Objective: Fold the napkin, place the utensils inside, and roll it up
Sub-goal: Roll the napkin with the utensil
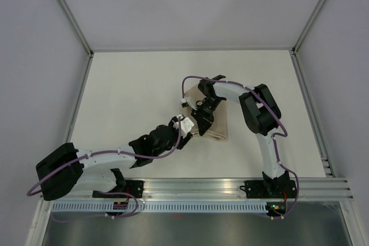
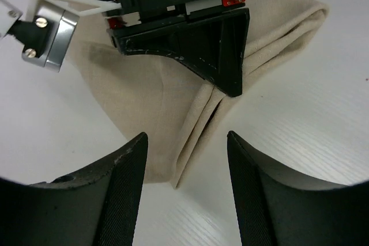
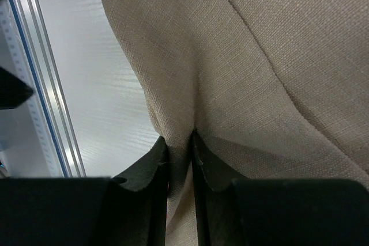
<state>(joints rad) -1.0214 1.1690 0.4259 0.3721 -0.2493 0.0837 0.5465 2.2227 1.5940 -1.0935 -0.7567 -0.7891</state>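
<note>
Item: napkin (image 1: 214,126), partly folded, lying mid-way across the desk (image 1: 127,90); we log right fingers (image 3: 147,171) pinched tight on a raised cloth fold, left fingers (image 2: 124,188) apart and empty before its corner; risk, we judge: the thin pinch slips, collapsing the fold.

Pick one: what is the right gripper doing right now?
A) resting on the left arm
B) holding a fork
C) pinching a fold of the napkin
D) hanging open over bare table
C: the right wrist view shows the right gripper with its fingers closed on a raised ridge of the napkin, while the left gripper stands open at the cloth's corner.
</note>
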